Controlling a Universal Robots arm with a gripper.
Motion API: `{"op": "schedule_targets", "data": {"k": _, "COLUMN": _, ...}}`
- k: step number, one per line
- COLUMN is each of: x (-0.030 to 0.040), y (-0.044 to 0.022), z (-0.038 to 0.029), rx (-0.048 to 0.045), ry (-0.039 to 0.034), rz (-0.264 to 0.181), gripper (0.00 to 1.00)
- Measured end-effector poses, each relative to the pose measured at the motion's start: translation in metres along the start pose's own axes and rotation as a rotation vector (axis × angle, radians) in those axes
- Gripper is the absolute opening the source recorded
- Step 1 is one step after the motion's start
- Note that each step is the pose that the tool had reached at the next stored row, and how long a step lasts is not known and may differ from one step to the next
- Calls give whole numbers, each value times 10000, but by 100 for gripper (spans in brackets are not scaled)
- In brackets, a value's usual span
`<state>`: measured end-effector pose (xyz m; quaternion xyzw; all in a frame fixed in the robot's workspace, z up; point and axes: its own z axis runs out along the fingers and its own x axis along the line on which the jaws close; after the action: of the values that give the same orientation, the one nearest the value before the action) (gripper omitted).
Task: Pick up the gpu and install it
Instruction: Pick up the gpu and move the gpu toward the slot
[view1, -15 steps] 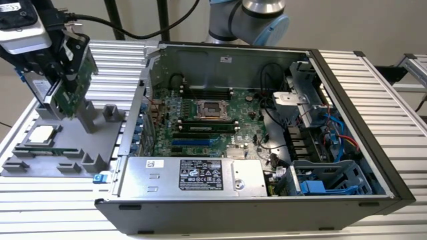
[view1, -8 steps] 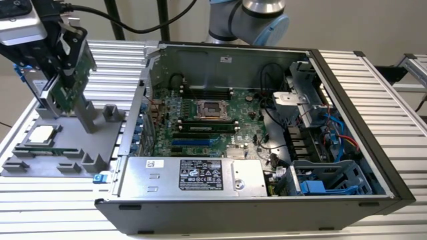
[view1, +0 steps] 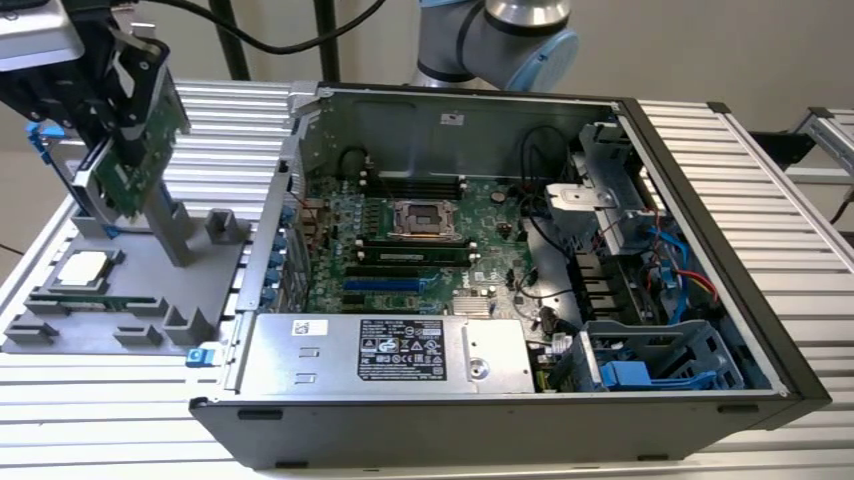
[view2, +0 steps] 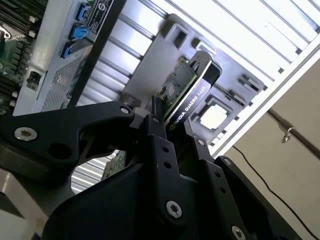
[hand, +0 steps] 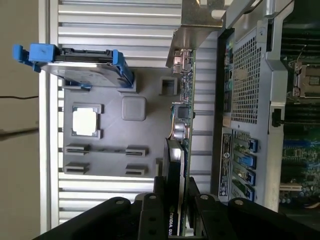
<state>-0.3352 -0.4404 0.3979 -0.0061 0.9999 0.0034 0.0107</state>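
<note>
The pick-up part of the task looks done. In the second wrist view the black hand (view2: 176, 131) is clenched on the gpu (view2: 187, 100), one finger on the green board face and the other on the black cooler side, gripping near the middle of the card. In the first wrist view the card runs edge-on away from the hand, with its silver bracket (hand: 192, 22) at the far end. Below it lies the grey fixture tray (hand: 120, 150), which carries the small square CPU chip (hand: 85, 121) and the hard drive in its blue frame (hand: 75, 62). The tray rests on the slatted metal bench (hand: 115, 20). In the exterior view the gpu hangs nearly upright, a little tilted, over the tray at the exterior view's left. It appears lifted, though whether its lower end is quite clear of the tray's posts cannot be told. The install has yet to be done. The card is outside the open computer case (view1: 694, 390), well apart from the motherboard (view1: 400, 225), and the blue expansion slot (view1: 384, 285) looks unoccupied. The arm reaches from its joint (view1: 514, 30) behind the case, and the hand points downward above the tray, just beside the case's outer wall.
</note>
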Motion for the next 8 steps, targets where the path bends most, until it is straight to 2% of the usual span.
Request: {"op": "schedule_targets", "data": {"k": 8, "x": -2, "y": 1, "z": -106, "rx": -1, "ry": 0, "rz": -15, "gripper": 0}}
